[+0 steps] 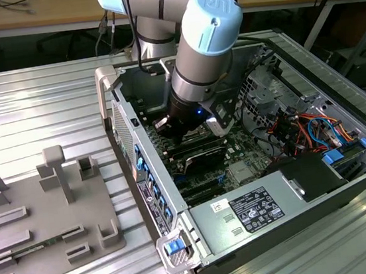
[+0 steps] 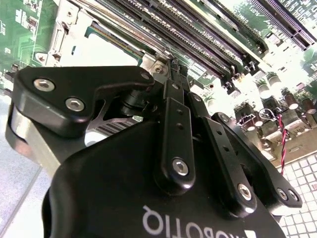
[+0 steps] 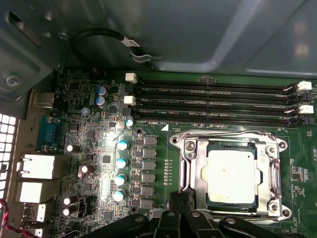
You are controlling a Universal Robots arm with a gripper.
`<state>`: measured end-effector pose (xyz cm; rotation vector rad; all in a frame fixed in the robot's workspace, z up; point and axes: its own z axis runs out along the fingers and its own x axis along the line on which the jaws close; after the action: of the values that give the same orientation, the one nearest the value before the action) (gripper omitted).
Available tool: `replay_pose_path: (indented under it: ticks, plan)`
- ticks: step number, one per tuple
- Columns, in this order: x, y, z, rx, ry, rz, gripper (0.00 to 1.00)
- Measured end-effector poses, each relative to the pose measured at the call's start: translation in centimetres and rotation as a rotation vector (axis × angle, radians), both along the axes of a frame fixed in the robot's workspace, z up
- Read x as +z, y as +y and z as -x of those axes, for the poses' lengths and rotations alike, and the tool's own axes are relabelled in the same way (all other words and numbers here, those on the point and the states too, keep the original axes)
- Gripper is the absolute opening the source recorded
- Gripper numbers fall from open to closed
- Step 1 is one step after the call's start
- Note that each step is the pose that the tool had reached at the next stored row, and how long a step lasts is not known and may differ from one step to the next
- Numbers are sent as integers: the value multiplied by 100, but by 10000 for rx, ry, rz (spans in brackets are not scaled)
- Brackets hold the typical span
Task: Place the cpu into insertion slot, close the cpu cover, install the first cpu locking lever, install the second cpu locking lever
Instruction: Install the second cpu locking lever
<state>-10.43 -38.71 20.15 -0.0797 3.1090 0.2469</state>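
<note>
Progress looks far: cpu (image 3: 231, 177) sits in the insertion slot (image 3: 188, 173), cpu cover (image 3: 270, 171) down; I see the gripper (image 3: 179, 202) clenched empty at the socket's edge, levers unclear.

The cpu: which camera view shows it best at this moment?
The first wrist view: the cpu lies face-on in the insertion slot, unobstructed, with the tool at its edge. The second wrist view shows a pale corner of it behind the tool body. In the exterior view the arm covers that spot.
</note>
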Motion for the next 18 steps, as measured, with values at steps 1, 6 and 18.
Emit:
replay_pose_path:
  ticks: [1,6,18]
  plan:
    - [-1,0,0,0,0,-4,11]
    - [-5,-1,0,-1,-2,-8,11]
    - [13,-14,-3,0,-14,-20,11]
